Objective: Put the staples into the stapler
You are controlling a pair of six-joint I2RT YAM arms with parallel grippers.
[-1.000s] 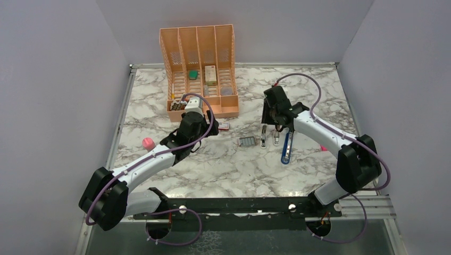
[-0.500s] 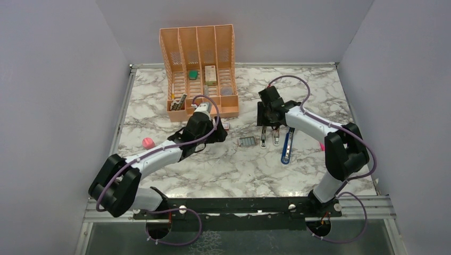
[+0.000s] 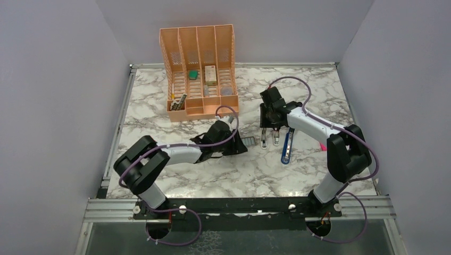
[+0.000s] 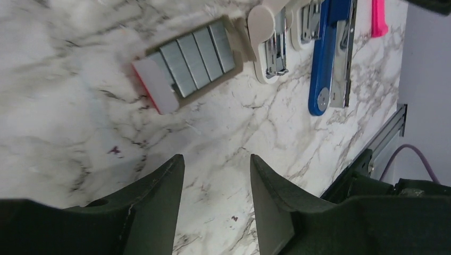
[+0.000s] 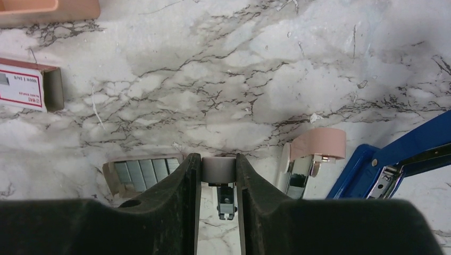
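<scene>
Hovering low over the counter [image 4: 64, 122], the left tool [image 4: 217, 170] has its jaws roughly half apart and empty, just short of the staples [image 4: 189, 56]. Left arm is stretched low across from its base.

Right tool [image 5: 218, 162] is drawn in on a small white stapler [image 5: 218, 169], fingers against both its sides. Right arm is folded, wrist pointing down.

Staples: grey strips in their tray, well left of the blue stapler [image 4: 330, 53]. The white stapler and a pinkish-tan mini stapler lie between. The red-and-white sleeve [image 5: 21, 85] lies farther from the blue stapler again.

Blue stapler lies flat, silver channel exposed beside the blue arm; looks open for loading.

Step, as I read it: fetching a strip, none loaded yet. Next: left tool closes on one strip, lifts it, and carries it right to the white stapler. The white stapler in the right tool is the one to load.
</scene>
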